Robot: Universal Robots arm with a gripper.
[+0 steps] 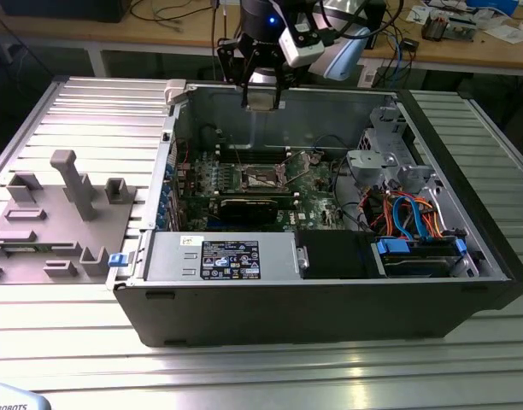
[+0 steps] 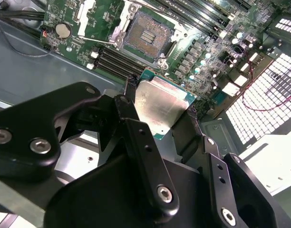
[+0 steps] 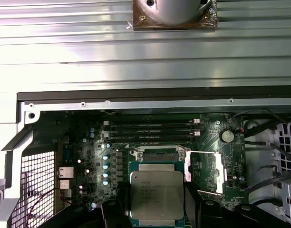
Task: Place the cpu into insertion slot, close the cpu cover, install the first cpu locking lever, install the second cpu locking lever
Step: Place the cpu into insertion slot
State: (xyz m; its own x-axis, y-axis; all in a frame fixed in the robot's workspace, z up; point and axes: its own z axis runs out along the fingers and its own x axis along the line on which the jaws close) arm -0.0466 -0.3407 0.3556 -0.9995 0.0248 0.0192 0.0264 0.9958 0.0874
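My gripper hangs above the back wall of the open computer case, shut on the cpu, a pale tan-silver square chip. Both wrist views show the cpu flat between the black fingers, with the gripper closed on two opposite edges. Below it on the green motherboard lies the insertion slot, uncovered, its contact field showing. The cpu cover, a silvery frame, is swung open beside the socket. A thin locking lever stands free next to the socket.
A power supply fills the case's front. A grey drive cage and coloured cables sit on the exterior view's right. Memory slots run beside the socket. A grey fixture with blocks lies on the ribbed table, left of the case.
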